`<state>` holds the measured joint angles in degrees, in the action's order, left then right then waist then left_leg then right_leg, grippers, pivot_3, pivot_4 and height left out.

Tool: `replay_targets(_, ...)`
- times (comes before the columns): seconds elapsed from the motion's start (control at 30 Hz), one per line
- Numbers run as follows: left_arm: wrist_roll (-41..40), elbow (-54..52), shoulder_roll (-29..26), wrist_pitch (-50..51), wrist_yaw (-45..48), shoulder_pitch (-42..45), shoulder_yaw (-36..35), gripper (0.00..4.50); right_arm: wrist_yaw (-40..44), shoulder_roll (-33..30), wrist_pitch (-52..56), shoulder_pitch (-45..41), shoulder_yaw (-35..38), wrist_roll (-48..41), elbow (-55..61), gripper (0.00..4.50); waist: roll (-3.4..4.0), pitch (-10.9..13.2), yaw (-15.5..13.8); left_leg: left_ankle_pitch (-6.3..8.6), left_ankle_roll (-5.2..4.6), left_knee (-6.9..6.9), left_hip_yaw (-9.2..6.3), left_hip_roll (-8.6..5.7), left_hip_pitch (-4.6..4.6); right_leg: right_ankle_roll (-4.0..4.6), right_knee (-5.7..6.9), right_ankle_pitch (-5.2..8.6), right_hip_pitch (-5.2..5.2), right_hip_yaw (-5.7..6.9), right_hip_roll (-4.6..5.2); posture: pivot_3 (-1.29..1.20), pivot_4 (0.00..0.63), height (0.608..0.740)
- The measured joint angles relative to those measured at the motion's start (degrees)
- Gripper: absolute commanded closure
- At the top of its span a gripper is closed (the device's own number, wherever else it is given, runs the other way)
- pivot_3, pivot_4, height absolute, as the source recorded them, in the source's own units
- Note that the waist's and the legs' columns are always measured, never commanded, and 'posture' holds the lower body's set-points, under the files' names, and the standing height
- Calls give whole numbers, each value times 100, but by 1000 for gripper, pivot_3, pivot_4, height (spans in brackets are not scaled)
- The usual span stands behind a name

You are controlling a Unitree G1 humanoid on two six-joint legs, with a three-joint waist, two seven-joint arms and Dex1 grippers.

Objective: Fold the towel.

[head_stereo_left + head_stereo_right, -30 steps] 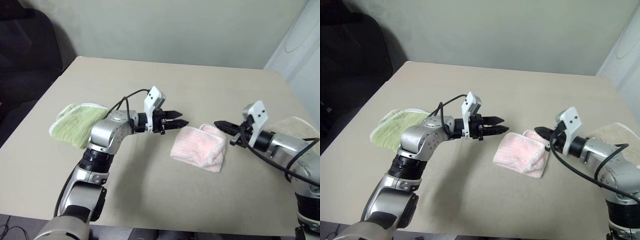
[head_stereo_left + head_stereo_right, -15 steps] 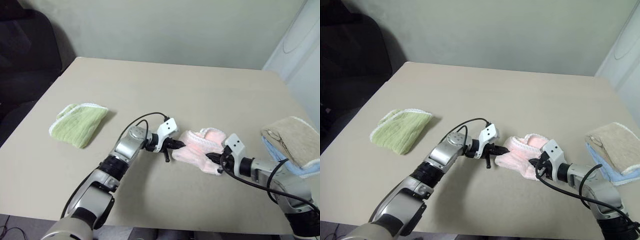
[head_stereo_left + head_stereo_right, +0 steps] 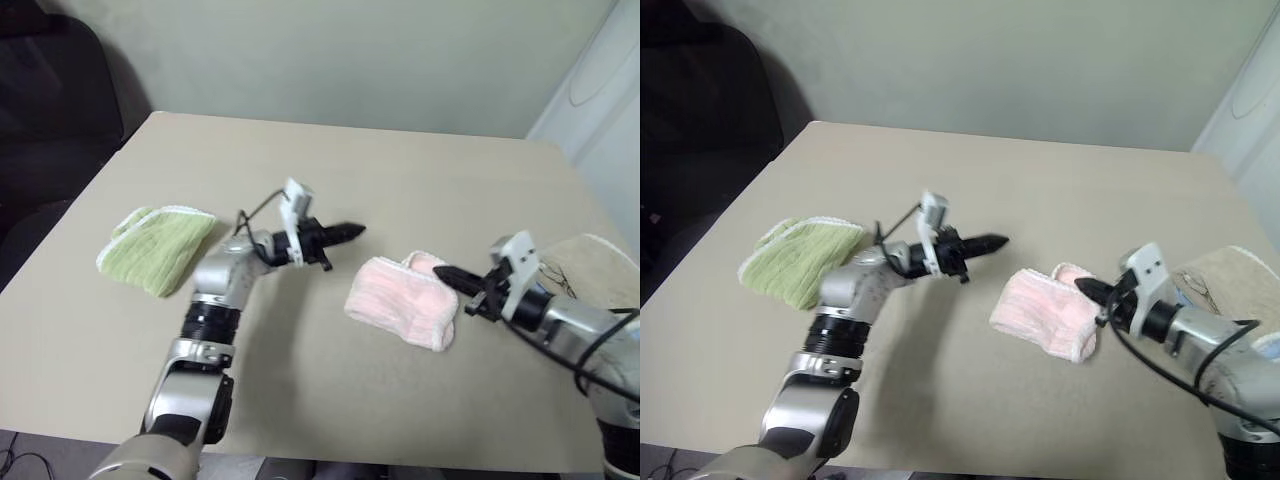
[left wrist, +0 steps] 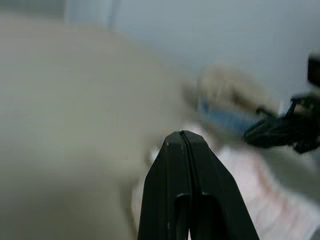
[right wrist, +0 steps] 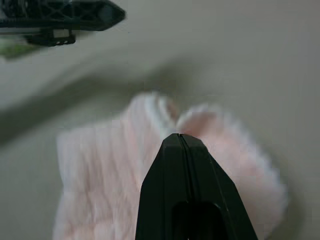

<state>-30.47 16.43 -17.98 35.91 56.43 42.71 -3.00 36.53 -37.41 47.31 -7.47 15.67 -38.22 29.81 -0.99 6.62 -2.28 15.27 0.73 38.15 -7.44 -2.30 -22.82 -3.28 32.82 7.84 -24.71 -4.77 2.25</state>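
The towel [image 3: 400, 305], pale pink and fluffy, lies folded into a small thick bundle on the tan table [image 3: 400, 170], a little right of centre. My left gripper [image 3: 355, 231] hovers above the table up and to the left of the towel, pointing right, shut and holding nothing. My right gripper [image 3: 441, 271] is in the air just off the towel's right end, pointing left, also shut and holding nothing. In the right wrist view the shut fingertips [image 5: 180, 140] sit over the towel [image 5: 100, 170], clear of it.
A light green ribbed towel [image 3: 155, 245] lies folded at the table's left. A beige towel [image 3: 590, 260] rests at the right edge, on top of a blue cloth [image 4: 225, 115]. Dark furniture stands beyond the table's left side.
Half a second ago both grippers were down at the pink towel's ends. Both have since lifted off and drawn apart, leaving it folded on the table.
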Motion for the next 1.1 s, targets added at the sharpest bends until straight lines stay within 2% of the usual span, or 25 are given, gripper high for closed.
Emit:
replay_targets(0.1,-114,-154,-321,250,-101,-292,-202,4500,-19,-142,301,-3,422,-410,23,2883,0,-1,12,17,-16,0,0,-2,28,-43,1,34,16,-7,1,0,150,740)
replay_targets(0.2,-208,-98,-355,648,-181,-456,-252,3877,-104,-239,393,-16,514,-476,-88,1870,-4,2,-20,32,-17,3,-14,-4,4,-32,3,28,4,-6,3,0,150,740)
replay_targets(0.27,-289,-63,-369,981,-183,-454,-238,3234,-196,-244,413,-107,521,-475,-227,1850,-4,2,-33,29,-12,6,-13,-4,-7,23,5,-8,-6,-6,4,0,150,740)
replay_targets(0.5,-279,9,-290,1899,-146,-328,560,745,-456,-145,481,-253,552,-528,-477,1850,-4,2,-33,5,-22,6,-11,-3,-7,20,5,-11,-7,0,5,0,150,740)
replay_targets(0.77,-153,692,18,2301,-49,38,961,745,-640,75,469,-18,553,-530,-480,1850,-4,2,-34,-3,-35,6,-8,-4,-5,0,5,-3,-3,-1,6,0,150,740)
replay_targets(1.1,48,1046,613,2448,-38,358,1422,745,-890,254,446,168,552,-534,-279,1850,-4,2,-59,-11,-48,12,-2,-5,-5,-45,4,5,1,-4,9,0,150,740)
